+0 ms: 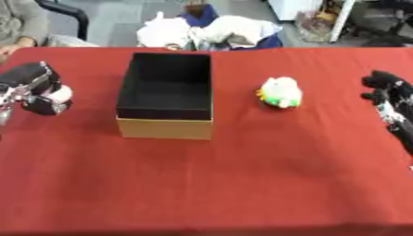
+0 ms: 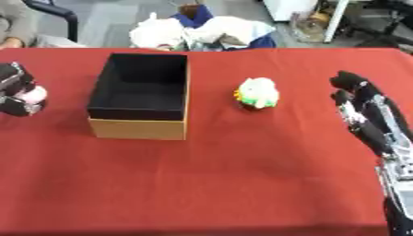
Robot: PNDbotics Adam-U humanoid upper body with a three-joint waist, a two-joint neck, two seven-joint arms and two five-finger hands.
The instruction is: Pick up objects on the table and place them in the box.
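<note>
I see the table (image 1: 242, 184) under its red cloth filling most of my view, tilted a little. The box (image 1: 165, 99) stands left of centre on it, open at the top, black inside with tan cardboard walls, and I make out nothing in it.

My right robot hand (image 2: 371, 115) sits at the right side of the table, fingers stretched out straight and pointing away from me, released and holding nothing. My left robot hand (image 1: 36, 90) is at the left edge, beside the box but clear of it, fingers curled around a small rounded thing (image 1: 61, 94) that shows white to pale pink between them; I cannot tell what it is.

The plush toy (image 1: 280, 92), white with a green patch and a bit of yellow at its side, lies on the cloth to the right of the box, apart from it. It rests between the box and my right robot hand, well apart from the fingertips and a little farther from me than the palm. From my left robot hand it lies across the box
</note>
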